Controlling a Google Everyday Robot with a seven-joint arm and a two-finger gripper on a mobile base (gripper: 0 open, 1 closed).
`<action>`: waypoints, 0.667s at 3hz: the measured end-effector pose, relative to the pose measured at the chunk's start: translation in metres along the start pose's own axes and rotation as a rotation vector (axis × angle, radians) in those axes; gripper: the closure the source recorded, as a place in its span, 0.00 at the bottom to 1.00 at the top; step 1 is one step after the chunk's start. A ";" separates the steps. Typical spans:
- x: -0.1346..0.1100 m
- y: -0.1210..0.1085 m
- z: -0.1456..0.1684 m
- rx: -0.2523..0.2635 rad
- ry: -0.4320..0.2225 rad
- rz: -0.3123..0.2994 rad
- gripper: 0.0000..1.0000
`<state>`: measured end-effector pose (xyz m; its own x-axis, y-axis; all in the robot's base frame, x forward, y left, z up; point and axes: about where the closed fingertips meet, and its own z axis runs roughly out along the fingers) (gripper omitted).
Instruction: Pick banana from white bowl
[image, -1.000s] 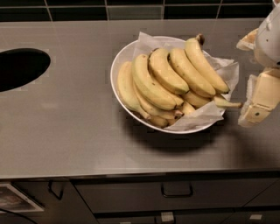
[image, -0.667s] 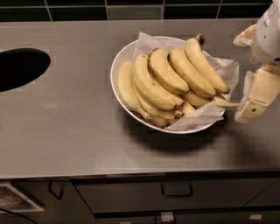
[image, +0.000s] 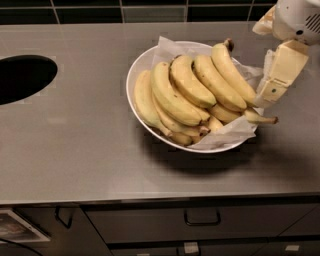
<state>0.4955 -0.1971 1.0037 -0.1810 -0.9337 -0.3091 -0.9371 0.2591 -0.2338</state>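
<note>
Long, gently curved pale-yellow banana with a dark brown stem tip lies rightmost on the heap of other bananas in the wide white bowl (lined with crinkled white paper) on the grey metal bench. The cream-coloured pincer hangs at the bowl's right edge, just beside that banana's lower end; it is spread wide open.

I saw the banana just left of the gripper, its lower end close beside it; long, gently curved, pale yellow, dark brown stem tip pointing toward the back; it lay in the white bowl on the gripper's side; the bowl was wide, shallow, lined with crinkled white paper, spreading leftward from the gripper.
</note>
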 end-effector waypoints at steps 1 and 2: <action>-0.005 -0.007 -0.008 0.028 -0.016 -0.004 0.00; -0.005 -0.007 -0.008 0.028 -0.016 -0.004 0.00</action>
<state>0.5008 -0.1963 1.0141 -0.1727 -0.9306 -0.3227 -0.9289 0.2629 -0.2608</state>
